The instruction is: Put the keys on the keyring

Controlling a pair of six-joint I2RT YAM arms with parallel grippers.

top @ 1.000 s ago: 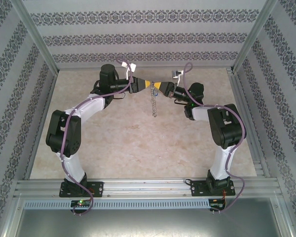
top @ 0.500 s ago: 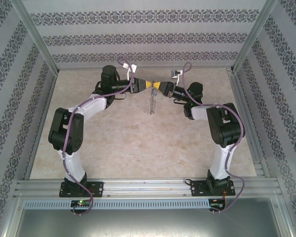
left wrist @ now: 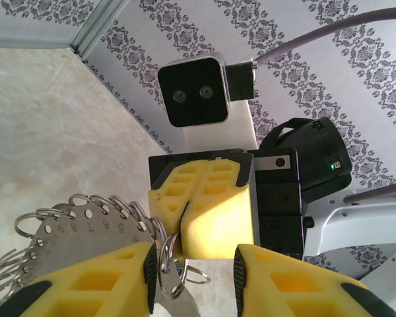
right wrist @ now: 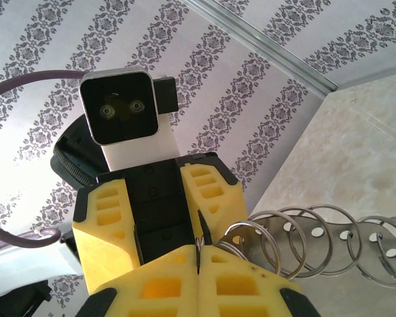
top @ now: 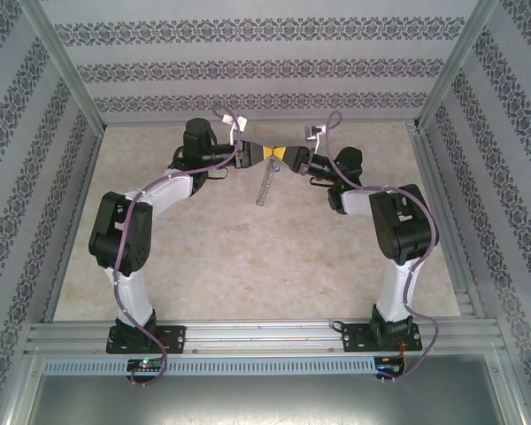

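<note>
The keyring (top: 263, 188) hangs limp below the two grippers, which meet at the back centre of the table. Close up, the keyring (left wrist: 72, 228) is a flat metal strip with numbered holes carrying several split rings. My right gripper (right wrist: 198, 264) is shut, pinching a thin ring edge, with the rest of the keyring (right wrist: 317, 241) trailing to the right. My left gripper (left wrist: 193, 264) is open; the strip and a ring rest against its left pad (left wrist: 150, 271). The right gripper (left wrist: 187, 224) faces it tip to tip. The blue-headed key shows just below the grippers.
The beige marbled tabletop (top: 248, 257) lies under the arms. Patterned walls (top: 265, 66) and aluminium posts (top: 66, 71) box it in on three sides. A metal rail (top: 265, 336) with both arm bases runs along the near edge.
The hanging end of the keyring has swung left and now slants. Both grippers have barely moved, and the left arm's elbow has moved slightly.
</note>
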